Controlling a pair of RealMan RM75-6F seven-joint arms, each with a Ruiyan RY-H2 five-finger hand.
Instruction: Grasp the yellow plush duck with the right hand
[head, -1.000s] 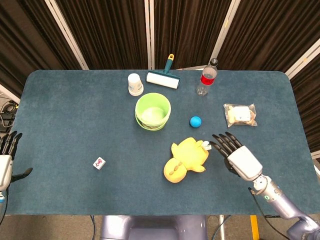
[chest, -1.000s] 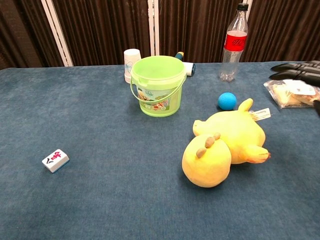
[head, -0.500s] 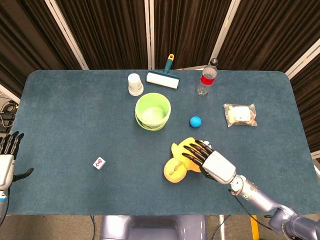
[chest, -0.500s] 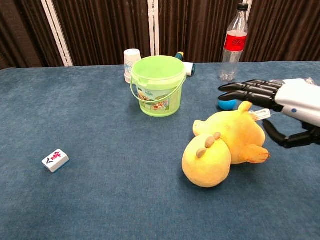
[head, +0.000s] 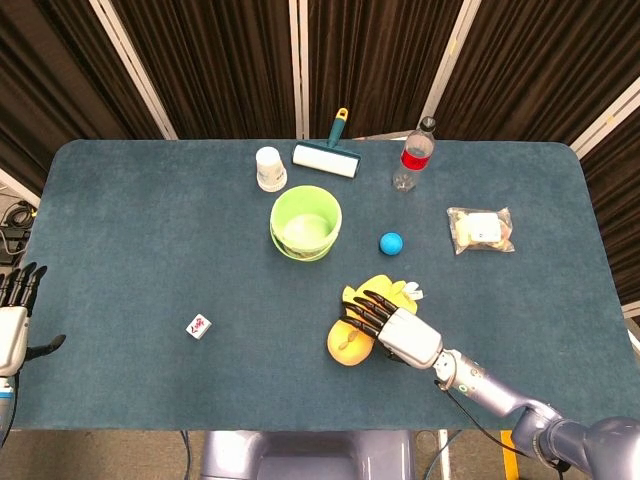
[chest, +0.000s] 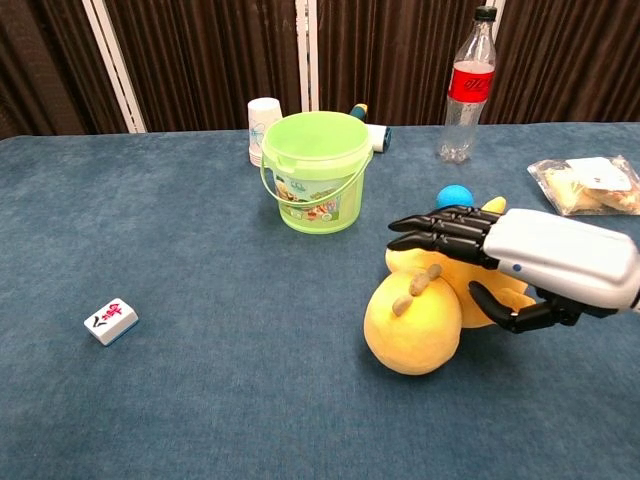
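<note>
Directly under the right hand (chest: 520, 262) lies the duck (chest: 415, 322).

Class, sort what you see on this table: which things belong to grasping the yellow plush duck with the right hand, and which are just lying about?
Belonging to the job:
yellow plush duck
robot's right hand, open over the duck

Lying about:
green plastic bucket
small blue ball
red-labelled clear bottle
white paper cup
lint roller
mahjong tile
bagged snack
</note>
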